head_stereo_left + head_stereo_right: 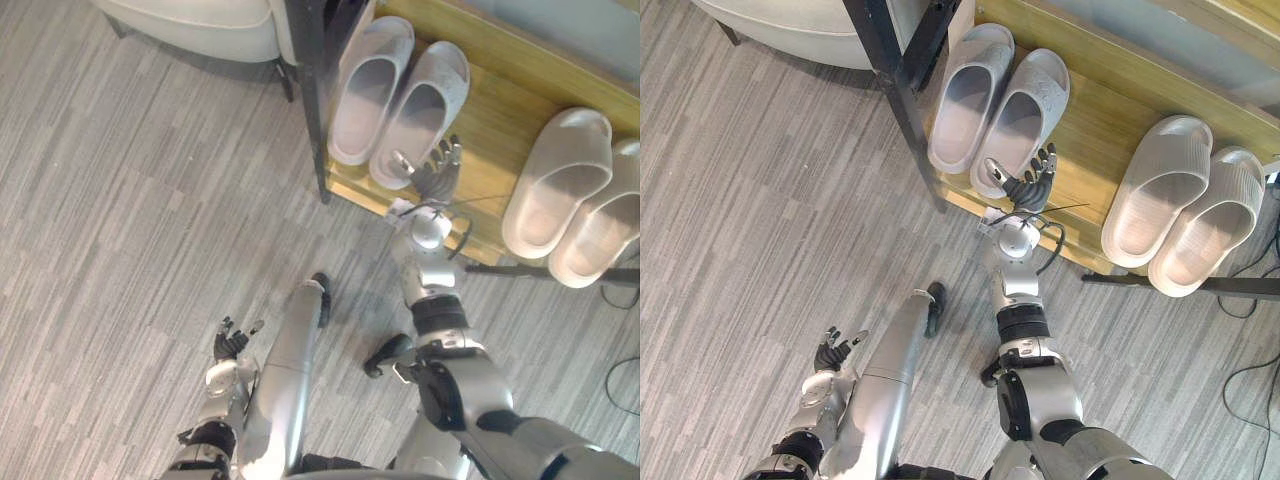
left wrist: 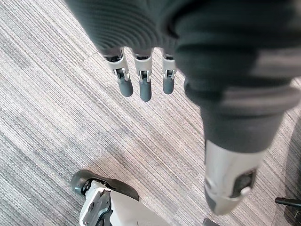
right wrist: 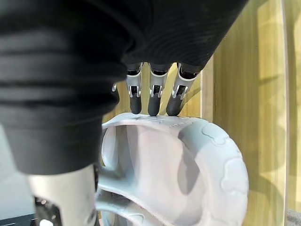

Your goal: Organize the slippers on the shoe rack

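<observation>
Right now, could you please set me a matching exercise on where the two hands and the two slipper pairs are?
Things: 1 left hand; 2 right hand; 3 grey slippers; 4 beige slippers.
Places: A right end of the wooden rack; B over the floor; C at a grey slipper's heel; D left end of the rack, by its black post.
Pairs: 1-B, 2-C, 3-D, 4-A.

No text, label, brand, number or sign can be read on the slippers [image 1: 962, 105], on the wooden shoe rack [image 1: 1092, 112] beneath them, or on the striped floor [image 1: 760, 200] beside it.
</observation>
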You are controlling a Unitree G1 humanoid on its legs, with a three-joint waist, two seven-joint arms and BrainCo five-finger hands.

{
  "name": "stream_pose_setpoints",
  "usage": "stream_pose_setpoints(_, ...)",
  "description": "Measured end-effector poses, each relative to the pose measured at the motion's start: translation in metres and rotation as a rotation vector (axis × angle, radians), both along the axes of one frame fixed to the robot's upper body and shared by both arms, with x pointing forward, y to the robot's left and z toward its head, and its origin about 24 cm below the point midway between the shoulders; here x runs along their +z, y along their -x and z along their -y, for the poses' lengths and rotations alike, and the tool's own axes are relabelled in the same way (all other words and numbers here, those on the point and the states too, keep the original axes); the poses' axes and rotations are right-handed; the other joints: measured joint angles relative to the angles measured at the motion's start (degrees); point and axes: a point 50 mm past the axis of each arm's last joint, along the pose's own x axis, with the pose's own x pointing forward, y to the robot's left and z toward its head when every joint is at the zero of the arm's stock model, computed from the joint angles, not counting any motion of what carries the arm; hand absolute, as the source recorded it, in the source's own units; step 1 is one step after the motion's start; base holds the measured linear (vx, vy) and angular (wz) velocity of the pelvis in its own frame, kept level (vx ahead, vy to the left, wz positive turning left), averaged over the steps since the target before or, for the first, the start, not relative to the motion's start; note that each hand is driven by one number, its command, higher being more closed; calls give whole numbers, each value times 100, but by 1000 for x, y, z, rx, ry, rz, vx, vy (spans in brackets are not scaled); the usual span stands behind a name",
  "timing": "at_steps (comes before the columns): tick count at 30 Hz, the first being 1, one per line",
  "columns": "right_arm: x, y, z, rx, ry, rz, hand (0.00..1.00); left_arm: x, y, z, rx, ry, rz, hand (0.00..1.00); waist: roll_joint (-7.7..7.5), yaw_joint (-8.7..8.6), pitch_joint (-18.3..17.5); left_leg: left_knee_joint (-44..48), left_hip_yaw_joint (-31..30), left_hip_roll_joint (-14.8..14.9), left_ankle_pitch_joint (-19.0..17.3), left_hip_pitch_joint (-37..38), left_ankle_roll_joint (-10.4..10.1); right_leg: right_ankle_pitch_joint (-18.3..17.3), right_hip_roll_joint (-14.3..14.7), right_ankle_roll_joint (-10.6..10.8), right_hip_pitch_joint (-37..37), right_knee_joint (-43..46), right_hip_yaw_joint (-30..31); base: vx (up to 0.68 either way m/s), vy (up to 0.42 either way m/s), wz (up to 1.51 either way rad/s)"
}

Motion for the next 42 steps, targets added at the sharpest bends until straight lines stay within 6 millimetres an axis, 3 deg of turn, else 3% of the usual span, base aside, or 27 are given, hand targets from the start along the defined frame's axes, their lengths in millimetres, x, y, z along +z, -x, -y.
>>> stream_pose_setpoints(14, -7, -1, 8, -4, -20, -31, 0, 1, -2, 2, -1, 6, 7, 0, 2, 17, 0, -3, 67, 34, -38, 191, 4, 0, 9, 0, 129, -12, 77, 4, 2, -1)
stream_pose_setpoints(25, -4, 5, 27, -81, -26, -27, 0, 1, -2, 3, 8, 22, 14, 0, 6, 26, -1, 76, 128, 66, -122, 322, 43, -3, 27, 6, 238, 5, 146, 1, 3, -1)
stream_pose_setpoints(32, 14, 31, 22, -118, 211, 101, 0, -3, 7, -2, 26, 23, 0, 0, 4, -62, -2, 14, 279, 160, -243, 793, 92, 11, 64, 36, 683, -166, 167, 32, 11, -6)
stream_pose_setpoints(34, 4, 41, 22, -116, 299, 91, 0, -4, 12, -5, 28, 17, -5, 0, -2, -132, -3, -128, 324, 172, -248, 1050, 123, 56, 92, 84, 931, -348, 151, 44, 5, -5)
stream_pose_setpoints(37, -31, 54, 29, -101, 418, -17, 0, -9, 23, -11, -22, -22, -34, 0, -28, -252, -16, -547, 494, 233, -173, 1639, 180, 227, 180, 139, 1432, -817, 139, 55, -2, -11)
stream_pose_setpoints(42, -83, 80, 58, -89, 557, -213, 0, -16, 39, -21, -115, -86, -91, 0, -133, -506, -22, -1453, 632, 248, 48, 2527, 160, 697, 485, 201, 2190, -1896, 85, 63, 21, -18)
